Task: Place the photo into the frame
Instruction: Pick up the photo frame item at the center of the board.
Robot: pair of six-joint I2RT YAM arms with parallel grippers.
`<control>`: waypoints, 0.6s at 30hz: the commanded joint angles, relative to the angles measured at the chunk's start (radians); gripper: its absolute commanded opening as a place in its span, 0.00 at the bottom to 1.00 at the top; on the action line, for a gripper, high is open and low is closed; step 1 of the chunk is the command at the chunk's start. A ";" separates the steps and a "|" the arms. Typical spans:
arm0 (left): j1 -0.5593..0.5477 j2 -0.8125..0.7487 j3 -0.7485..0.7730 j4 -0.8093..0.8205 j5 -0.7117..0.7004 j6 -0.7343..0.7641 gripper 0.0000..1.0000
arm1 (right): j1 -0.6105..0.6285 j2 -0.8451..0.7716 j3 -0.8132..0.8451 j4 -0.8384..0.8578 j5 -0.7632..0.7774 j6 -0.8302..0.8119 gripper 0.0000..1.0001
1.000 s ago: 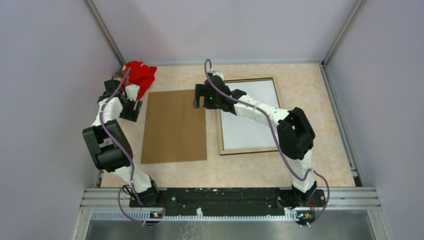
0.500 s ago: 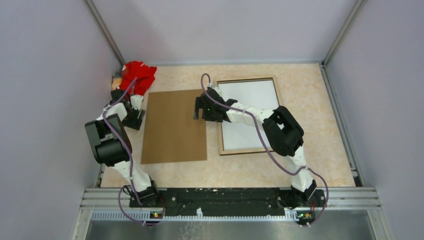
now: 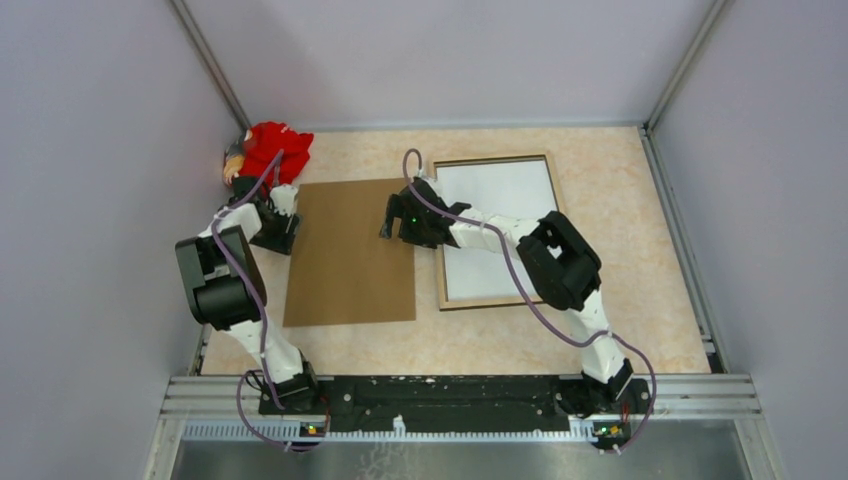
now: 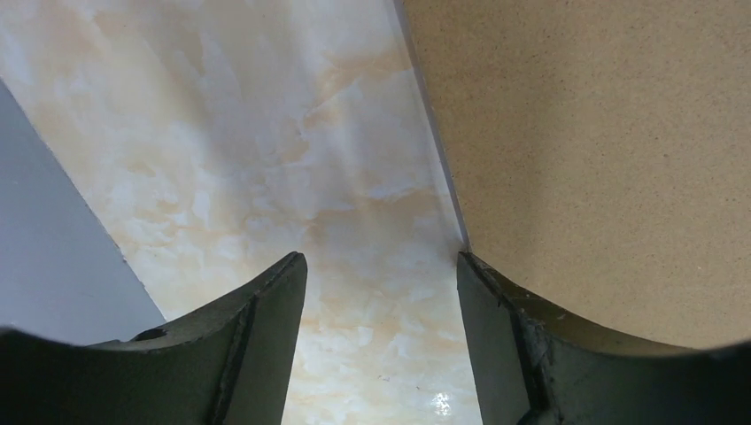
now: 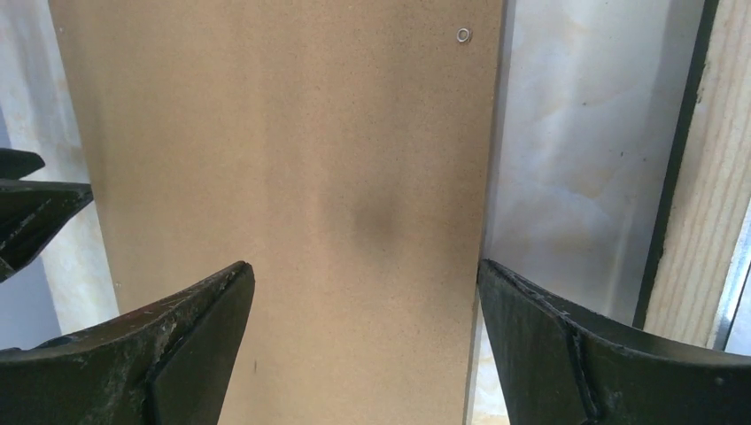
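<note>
Flanking 1 brown board: L gripper, R gripper (both spread wide); 1 frame alongside.

Overhead, two wrist close-ups, common board

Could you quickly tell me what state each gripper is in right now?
Left gripper: open, holding nothing.
Right gripper: open over the backing board, holding nothing.
</note>
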 commanded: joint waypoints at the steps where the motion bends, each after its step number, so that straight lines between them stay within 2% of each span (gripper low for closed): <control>1: -0.032 0.094 -0.051 -0.046 0.088 -0.022 0.70 | 0.007 0.015 -0.027 0.078 -0.085 0.067 0.96; 7: -0.052 0.111 -0.050 -0.065 0.122 -0.008 0.68 | -0.017 -0.058 -0.114 0.301 -0.228 0.158 0.94; 12: -0.069 0.114 -0.060 -0.072 0.133 0.005 0.67 | -0.024 -0.157 -0.184 0.491 -0.312 0.171 0.93; 18: -0.072 0.114 -0.067 -0.070 0.143 0.008 0.67 | -0.024 -0.232 -0.282 0.858 -0.466 0.263 0.89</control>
